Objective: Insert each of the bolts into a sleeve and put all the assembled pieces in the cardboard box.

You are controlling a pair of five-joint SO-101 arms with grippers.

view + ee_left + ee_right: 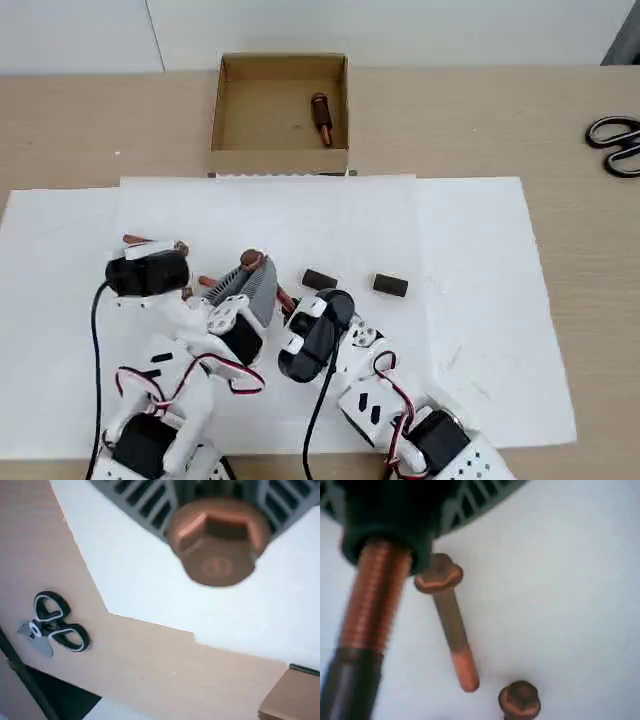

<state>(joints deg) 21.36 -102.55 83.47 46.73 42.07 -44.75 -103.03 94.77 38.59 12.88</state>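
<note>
High view: at lower centre the left gripper [252, 278] clamps a copper bolt [251, 260]. At upper centre the cardboard box [280, 160] holds one assembled piece [321, 118].
Left wrist view: grey fingers [135, 500] pinch the bolt's head.
Right wrist view: the right gripper [390, 505] grips a dark sleeve [380, 537], with the bolt's thread entering it.

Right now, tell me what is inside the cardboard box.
One assembled piece lies inside the box, near one side wall. The rest of the visible floor is bare. The near wall hides a strip of floor behind it.
</note>
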